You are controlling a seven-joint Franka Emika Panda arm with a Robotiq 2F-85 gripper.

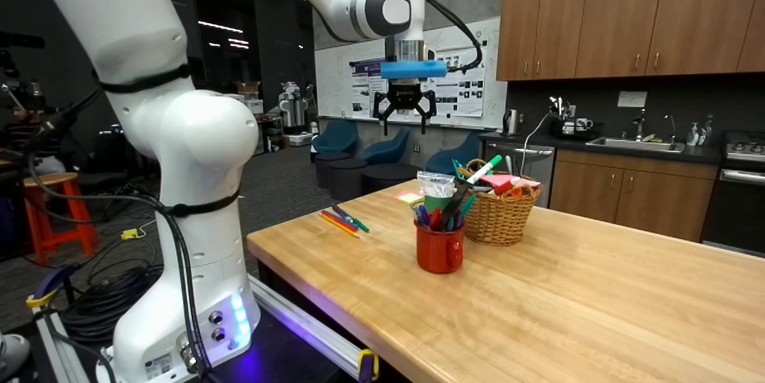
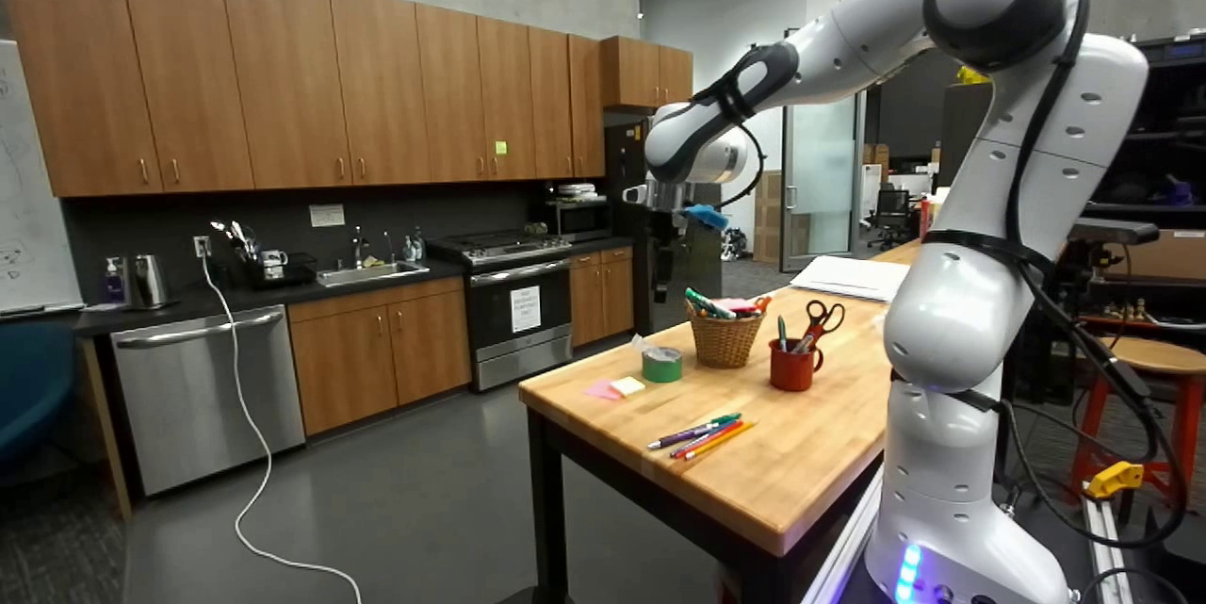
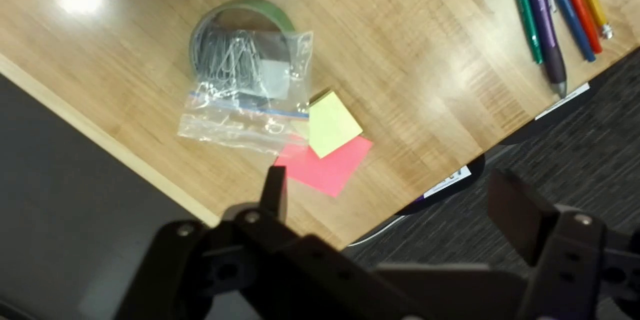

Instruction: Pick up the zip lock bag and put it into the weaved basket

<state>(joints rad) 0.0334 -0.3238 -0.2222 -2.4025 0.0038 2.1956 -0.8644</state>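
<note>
Wooden surface (image 1: 568, 299) carries a tape roll (image 2: 662, 369) topped by the zip lock bag (image 3: 245, 103), likely limp, slippery, holding what look like clips (image 3: 232, 65). Spread, empty hand (image 1: 404, 130) should pinch the zip edge (image 3: 225, 133).

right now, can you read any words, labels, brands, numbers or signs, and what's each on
None reads clearly.
Sign on the oven door: too small.
Notice on the wall: too small.
Posters on the whiteboard: too small.
Label on the robot base: too small.
White labels past the table: blurred.
</note>
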